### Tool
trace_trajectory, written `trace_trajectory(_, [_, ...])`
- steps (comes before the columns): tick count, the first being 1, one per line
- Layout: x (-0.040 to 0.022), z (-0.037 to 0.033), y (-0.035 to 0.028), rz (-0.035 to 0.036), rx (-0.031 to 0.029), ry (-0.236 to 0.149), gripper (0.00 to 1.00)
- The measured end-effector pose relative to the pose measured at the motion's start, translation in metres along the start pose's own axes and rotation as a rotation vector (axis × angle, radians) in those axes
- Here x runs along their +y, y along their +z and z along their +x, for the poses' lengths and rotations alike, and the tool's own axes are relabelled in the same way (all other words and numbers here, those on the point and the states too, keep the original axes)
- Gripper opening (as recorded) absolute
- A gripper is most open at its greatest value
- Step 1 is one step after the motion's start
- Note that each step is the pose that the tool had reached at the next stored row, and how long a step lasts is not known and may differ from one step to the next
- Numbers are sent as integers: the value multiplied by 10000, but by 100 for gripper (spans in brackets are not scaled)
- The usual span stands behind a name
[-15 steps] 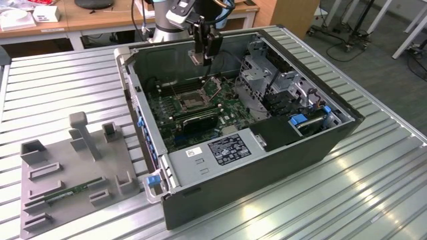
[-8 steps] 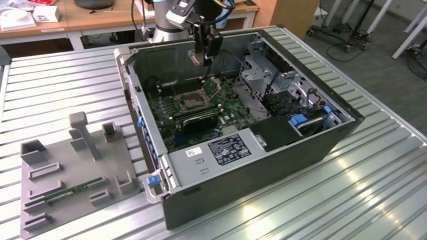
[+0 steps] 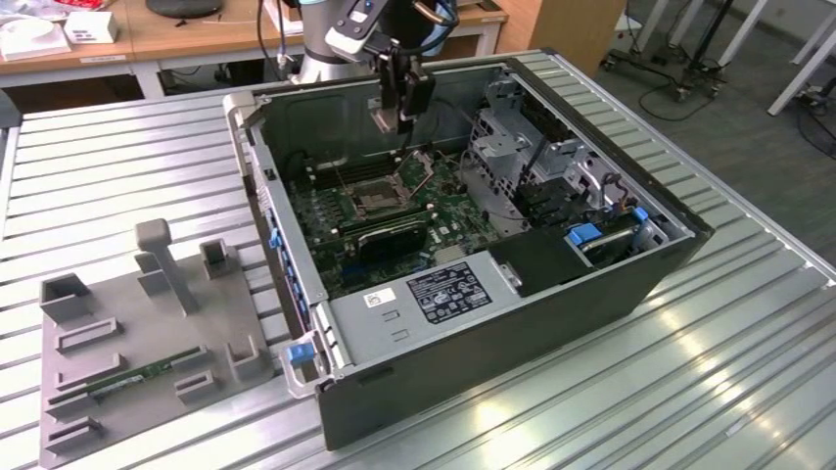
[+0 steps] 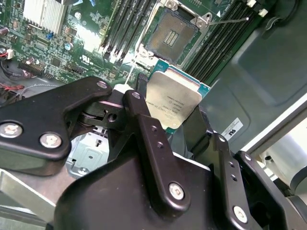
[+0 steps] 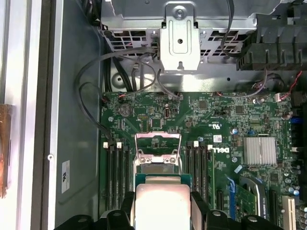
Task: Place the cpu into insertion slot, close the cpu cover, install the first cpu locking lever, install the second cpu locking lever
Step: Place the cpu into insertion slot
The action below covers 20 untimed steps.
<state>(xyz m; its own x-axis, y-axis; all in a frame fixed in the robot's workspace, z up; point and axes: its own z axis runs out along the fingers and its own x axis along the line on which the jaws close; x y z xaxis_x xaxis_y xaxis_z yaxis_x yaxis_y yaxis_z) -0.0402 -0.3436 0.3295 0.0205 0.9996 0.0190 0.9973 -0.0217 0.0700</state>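
The black claw (image 4: 173, 112), gripping the flat silvery-tan square cpu (image 4: 172, 96), should set it level (corners matched) over the dark metal-rimmed insertion slot (image 4: 171, 36).

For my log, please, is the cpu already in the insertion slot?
No, the gripper holds the cpu clear of the empty insertion slot.

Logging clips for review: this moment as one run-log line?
gripper: shut on cpu | cpu: near insertion slot, unseated | insertion slot: empty | cpu cover: raised
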Motion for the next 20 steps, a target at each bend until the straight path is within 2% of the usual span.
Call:
trace_trajectory(3, [-1, 0, 19, 1, -1, 0, 54])
trace_trajectory(11, [-1, 0, 21, 0, -1, 0, 54])
trace_trajectory(20, [-5, -2, 72, 0, -1, 1, 54])
